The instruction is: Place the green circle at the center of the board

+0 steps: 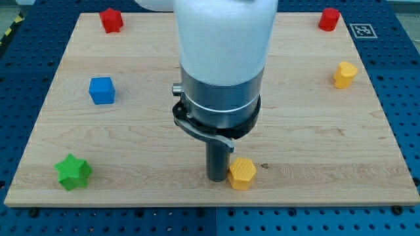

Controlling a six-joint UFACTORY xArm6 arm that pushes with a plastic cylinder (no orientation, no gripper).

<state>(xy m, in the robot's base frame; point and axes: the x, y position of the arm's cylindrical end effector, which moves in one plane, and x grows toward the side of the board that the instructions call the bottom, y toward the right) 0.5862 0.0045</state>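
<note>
- Stands with my tip (217, 178) down on the table (315, 131), on the view-left side of the yellow hexagon (241, 174), touching it or just beside it; cannot tell which.
- Carries no jaws at all, only the straight rod, so nothing spread, pressed together or pinching.
- Finds no green circle anywhere in view; possibly hidden behind the wide arm body (220, 59), which rises above the yellow hexagon and covers the middle of the table.
- Shows only one green piece, a green star (73, 172), well to the view-left of the yellow hexagon and level with it; not the task's thing.
- Shows also a blue cube (102, 90) up and well left of the yellow hexagon, a red block (111, 19) further up and left, a second red block (329, 18) far up and right, and a yellow block (345, 74) up and right.
- Looks like a searching or approach step, judged from the layout: no contact with the green circle confirmed, and no sign of it at the center.
- Calls next for clearing away from the yellow hexagon without shoving it, locating the green circle, then getting behind it on the side away from the center and pushing in a straight line.
- Risks dragging the yellow hexagon along on any move toward the view's right.
</note>
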